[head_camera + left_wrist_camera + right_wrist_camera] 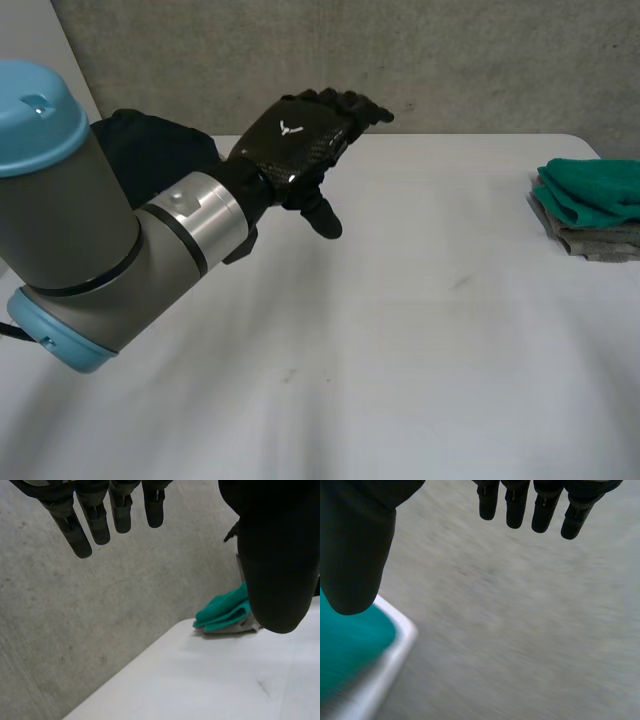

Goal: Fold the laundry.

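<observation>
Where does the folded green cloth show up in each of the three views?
Head view: green cloth atop a grey cloth, at the table's right edge.
Left wrist view: green cloth beside the left hand's thumb, at the table's edge.
Right wrist view: green cloth close beneath the right hand's thumb.
Shared landmark: the white table edge bordering the cloth.

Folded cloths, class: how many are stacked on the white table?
2: a green cloth on top and a grey cloth under it, at the table's right edge. Further cloths may be hidden between them.
</observation>
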Robot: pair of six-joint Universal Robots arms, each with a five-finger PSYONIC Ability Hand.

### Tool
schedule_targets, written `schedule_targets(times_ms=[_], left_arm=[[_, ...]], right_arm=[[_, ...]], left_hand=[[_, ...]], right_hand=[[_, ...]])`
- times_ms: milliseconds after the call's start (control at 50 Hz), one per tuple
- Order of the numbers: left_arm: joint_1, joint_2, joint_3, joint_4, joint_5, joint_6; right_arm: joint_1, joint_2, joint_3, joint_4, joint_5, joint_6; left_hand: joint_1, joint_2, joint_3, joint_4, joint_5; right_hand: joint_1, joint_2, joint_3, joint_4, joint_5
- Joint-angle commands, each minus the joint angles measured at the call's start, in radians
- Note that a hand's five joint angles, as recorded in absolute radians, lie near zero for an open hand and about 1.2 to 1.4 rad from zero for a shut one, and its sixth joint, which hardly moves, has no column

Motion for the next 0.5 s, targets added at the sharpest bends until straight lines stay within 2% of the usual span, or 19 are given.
schedule_targets(times_ms=[20,100,160,180,240,260,300,360,440,500], left_arm=[[0.013,0.055,0.061,0.0,-0.016,-0.001],[0.042,0.087,0.122,0.001,-0.099,0.0],[0.108,0.08,0.18,0.003,-0.161,0.003],[0.178,0.071,0.205,0.004,-0.174,0.006],[0.274,0.054,0.21,0.012,-0.173,0.016],[0.355,0.014,0.208,0.03,-0.165,0.022],[0.424,-0.059,0.21,0.078,-0.139,0.043],[0.479,-0.142,0.222,0.138,-0.1,0.086],[0.574,-0.357,0.277,0.228,-0.044,0.202],[0.601,-0.459,0.324,0.256,-0.035,0.241]], right_arm=[[0.077,-0.126,-0.037,0.014,0.257,-0.21],[0.253,-0.183,0.02,-0.1,0.217,-0.191],[0.355,-0.28,0.13,-0.168,0.139,-0.182],[0.378,-0.309,0.171,-0.181,0.114,-0.182],[0.453,-0.384,0.303,-0.194,0.002,-0.188],[0.473,-0.396,0.337,-0.197,-0.021,-0.194],[0.533,-0.424,0.437,-0.192,-0.081,-0.198],[0.588,-0.436,0.532,-0.181,-0.096,-0.201],[0.639,-0.43,0.618,-0.152,-0.084,-0.216],[0.648,-0.421,0.662,-0.122,-0.082,-0.236]], left_hand=[[0.015,-0.002,-0.009,0.003,-0.013],[-0.003,-0.019,-0.026,-0.014,-0.031],[-0.003,-0.019,-0.027,-0.014,-0.031],[0.0,-0.016,-0.024,-0.011,-0.028],[0.006,-0.01,-0.018,-0.005,-0.022],[0.015,-0.002,-0.009,0.003,-0.013],[0.015,-0.002,-0.009,0.003,-0.013],[0.024,0.007,0.0,0.012,-0.004],[0.036,0.019,0.012,0.024,0.007],[0.027,0.01,0.003,0.015,-0.001]], right_hand=[[-0.055,-0.042,-0.04,-0.043,-0.048],[-0.055,-0.042,-0.04,-0.043,-0.048],[-0.055,-0.042,-0.04,-0.043,-0.048],[-0.055,-0.042,-0.04,-0.043,-0.048],[-0.055,-0.042,-0.04,-0.043,-0.048],[-0.055,-0.042,-0.04,-0.043,-0.048],[-0.055,-0.042,-0.04,-0.043,-0.048],[-0.055,-0.042,-0.04,-0.043,-0.048],[-0.055,-0.042,-0.04,-0.043,-0.048],[-0.055,-0.042,-0.04,-0.043,-0.048]])
